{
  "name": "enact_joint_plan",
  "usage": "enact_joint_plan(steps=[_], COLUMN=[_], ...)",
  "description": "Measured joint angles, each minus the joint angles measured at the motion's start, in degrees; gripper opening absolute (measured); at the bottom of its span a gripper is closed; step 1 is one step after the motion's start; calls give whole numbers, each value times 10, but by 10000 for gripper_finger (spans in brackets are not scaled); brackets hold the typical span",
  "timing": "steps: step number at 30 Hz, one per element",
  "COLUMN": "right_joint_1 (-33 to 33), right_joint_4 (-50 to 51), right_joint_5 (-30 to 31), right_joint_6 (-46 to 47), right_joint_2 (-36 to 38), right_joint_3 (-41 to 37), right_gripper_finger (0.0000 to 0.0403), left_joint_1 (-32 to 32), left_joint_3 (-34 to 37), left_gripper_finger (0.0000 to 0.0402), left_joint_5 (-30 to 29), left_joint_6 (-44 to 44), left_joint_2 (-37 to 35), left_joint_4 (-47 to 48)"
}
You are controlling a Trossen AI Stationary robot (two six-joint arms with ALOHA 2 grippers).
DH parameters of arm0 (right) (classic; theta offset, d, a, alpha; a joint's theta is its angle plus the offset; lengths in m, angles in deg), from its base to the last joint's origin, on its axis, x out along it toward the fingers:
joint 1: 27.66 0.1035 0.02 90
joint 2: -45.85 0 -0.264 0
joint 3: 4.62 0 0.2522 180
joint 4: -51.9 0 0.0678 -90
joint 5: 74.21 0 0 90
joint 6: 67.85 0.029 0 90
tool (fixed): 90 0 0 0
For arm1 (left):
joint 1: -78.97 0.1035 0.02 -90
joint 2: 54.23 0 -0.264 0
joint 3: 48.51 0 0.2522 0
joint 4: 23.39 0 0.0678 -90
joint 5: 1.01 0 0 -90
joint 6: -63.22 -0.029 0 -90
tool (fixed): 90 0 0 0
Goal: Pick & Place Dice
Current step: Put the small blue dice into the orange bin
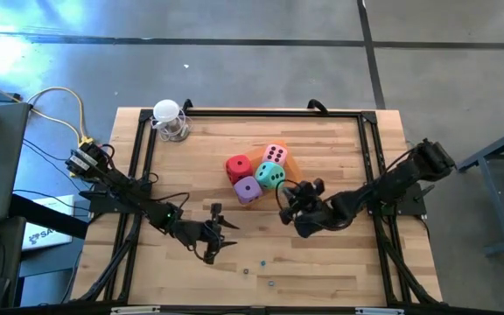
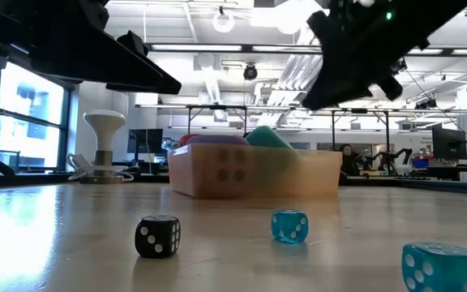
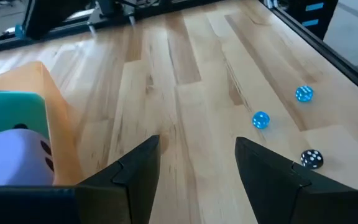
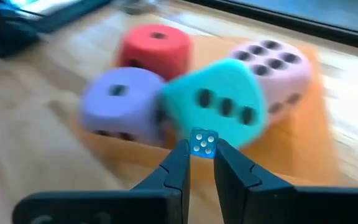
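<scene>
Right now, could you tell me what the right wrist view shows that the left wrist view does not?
Only the right wrist view shows the right gripper shut on a small blue die, plus the red die and pink die. Only the left wrist view shows the open left gripper, two blue small dice and a black one. Both show the teal die and purple die.

Two dark, near-black jointed robot arms showing matte housings, thin black cables trailing along links. Left arm's base carrying bundle of yellow and black cables (image 1: 73, 131) looping off behind it. Small green indicator light (image 1: 171, 211) glowing on left arm's forearm; similar green light (image 2: 390, 15) showing on dark arm body in low view. Left gripper (image 3: 197, 163): two broad, wedge-shaped matte black fingers. Right gripper (image 4: 199, 163): narrower black fingers tapering to tips.
</scene>
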State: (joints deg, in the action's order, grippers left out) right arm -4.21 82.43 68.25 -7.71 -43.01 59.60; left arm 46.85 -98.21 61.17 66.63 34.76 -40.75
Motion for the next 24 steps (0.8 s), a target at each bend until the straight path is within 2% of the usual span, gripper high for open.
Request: enact_joint_plan(steps=[4,10,24], right_joint_1=[-26,-64,-97], right_joint_4=[61,70,85], right_joint_5=[-9,-43,-47], right_joint_6=[52,47,25], right_joint_2=[-9,-16,-16], right_joint_3=[0,0,0], right_gripper_finger=[41,50,158], left_joint_1=[1,2,2], left_joint_3=[0,0,0], left_gripper_finger=[201,201,201], left_joint_5=[0,0,0], left_joint_6=[1,1,13], left_joint_2=[0,0,0], left_joint_4=[0,0,3])
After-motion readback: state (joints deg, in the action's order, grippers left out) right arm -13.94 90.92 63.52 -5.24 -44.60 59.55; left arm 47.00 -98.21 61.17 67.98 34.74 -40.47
